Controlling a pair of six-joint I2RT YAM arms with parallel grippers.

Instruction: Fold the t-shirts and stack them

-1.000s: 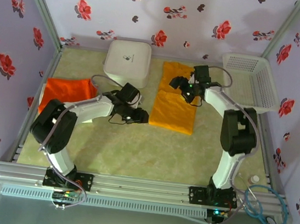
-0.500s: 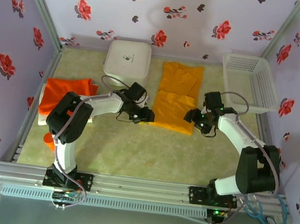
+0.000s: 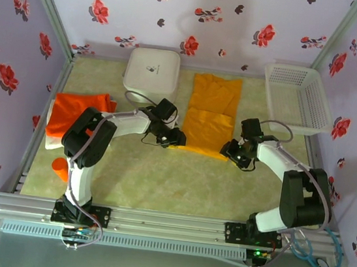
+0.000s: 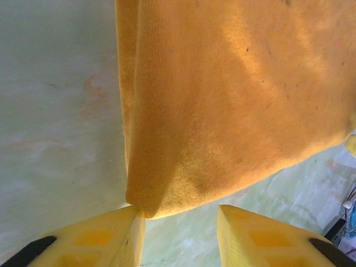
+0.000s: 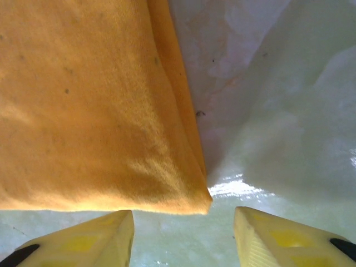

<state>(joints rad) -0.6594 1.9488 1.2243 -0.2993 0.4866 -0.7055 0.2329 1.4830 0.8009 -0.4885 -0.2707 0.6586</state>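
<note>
The mustard t-shirt (image 3: 211, 111) lies lengthwise in the middle of the table, folded into a long strip. My left gripper (image 3: 176, 138) sits low at its near left corner. In the left wrist view that gripper (image 4: 181, 222) is open, and the shirt's corner (image 4: 146, 204) touches the left fingertip. My right gripper (image 3: 231, 151) is at the near right corner. It (image 5: 183, 222) is open in the right wrist view, with the mustard corner (image 5: 197, 201) just ahead of the gap. A red-orange t-shirt (image 3: 79, 112) lies folded at the left edge, with white cloth (image 3: 51, 138) showing under it.
A white rounded box (image 3: 152, 71) stands at the back, left of the mustard shirt. A white lattice basket (image 3: 298, 96) sits at the back right. A small orange cup-like object lies near the left arm's elbow. Cables trail beside both wrists.
My right arm has swung from the shirt's far end down to its near right corner, its jaws narrowing. My left gripper has slid right to the near left corner.
</note>
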